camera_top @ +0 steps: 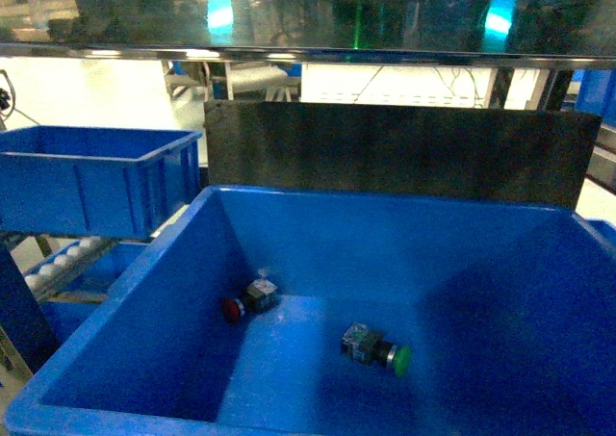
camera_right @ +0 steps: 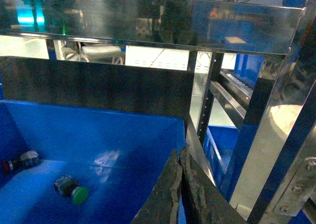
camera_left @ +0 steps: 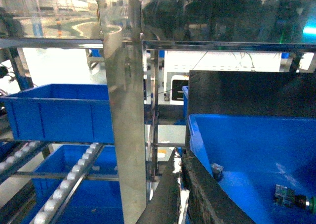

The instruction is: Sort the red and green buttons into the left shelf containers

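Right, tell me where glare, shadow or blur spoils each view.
Head view: soft overall, the big blue bin's right side in shadow, red button and green button still readable. Left wrist view: bright washed-out background behind the shelf post, closed left gripper dark. Right wrist view: reflections across the steel beam, right gripper dim.

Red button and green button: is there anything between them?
No. In the head view only bare blue bin floor lies between the red button and the green button.
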Robot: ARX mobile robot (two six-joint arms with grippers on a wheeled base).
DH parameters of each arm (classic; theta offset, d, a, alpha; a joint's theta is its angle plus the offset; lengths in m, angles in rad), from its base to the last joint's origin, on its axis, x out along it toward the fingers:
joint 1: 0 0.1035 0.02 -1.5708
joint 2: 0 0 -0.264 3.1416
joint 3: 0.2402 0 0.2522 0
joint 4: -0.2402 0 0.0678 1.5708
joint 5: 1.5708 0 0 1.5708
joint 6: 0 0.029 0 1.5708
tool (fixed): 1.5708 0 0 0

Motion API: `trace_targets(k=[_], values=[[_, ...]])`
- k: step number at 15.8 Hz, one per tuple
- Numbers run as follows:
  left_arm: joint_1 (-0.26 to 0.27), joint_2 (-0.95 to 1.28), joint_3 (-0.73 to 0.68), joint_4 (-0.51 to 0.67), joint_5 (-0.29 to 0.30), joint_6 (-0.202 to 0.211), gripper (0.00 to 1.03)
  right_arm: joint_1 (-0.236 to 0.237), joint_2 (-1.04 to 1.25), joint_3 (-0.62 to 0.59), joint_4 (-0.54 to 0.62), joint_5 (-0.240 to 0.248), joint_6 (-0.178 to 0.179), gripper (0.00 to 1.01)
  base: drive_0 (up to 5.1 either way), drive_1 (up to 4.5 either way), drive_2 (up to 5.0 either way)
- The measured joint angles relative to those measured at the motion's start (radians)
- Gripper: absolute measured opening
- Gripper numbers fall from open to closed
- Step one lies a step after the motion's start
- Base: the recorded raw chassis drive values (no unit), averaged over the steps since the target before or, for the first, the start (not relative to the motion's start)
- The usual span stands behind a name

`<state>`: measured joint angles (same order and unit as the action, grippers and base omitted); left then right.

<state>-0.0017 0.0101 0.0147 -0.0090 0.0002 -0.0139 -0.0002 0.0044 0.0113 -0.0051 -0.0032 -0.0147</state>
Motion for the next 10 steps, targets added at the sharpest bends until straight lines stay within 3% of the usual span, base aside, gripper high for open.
trace_targets(k=[4,5,8,9,10], values=[[0.000,0.000,0.000,0.005,0.000,0.000,0.02,0.000,0.000,0.000,0.001,0.000,0.000,0.02,0.0,0.00,0.0],[0.000,0.000,0.000,0.005,0.000,0.000,0.13,0.000,0.000,0.000,0.001,0.000,0.000,0.09,0.0,0.00,0.0],[0.000,0.000,0.000,0.005,0.000,0.000,0.85,0.000,0.000,0.000,0.001,0.000,0.000,0.82,0.0,0.00,0.0],[0.000,0.000,0.000,0.005,0.000,0.000,0.99,0.000,0.000,0.000,0.001,0.000,0.000,1.00,0.0,0.00,0.0],[0.000,0.000,0.000,0.005,0.000,0.000,0.98,0.000,0.000,0.000,0.001,0.000,0.000,0.98,0.0,0.00,0.0]])
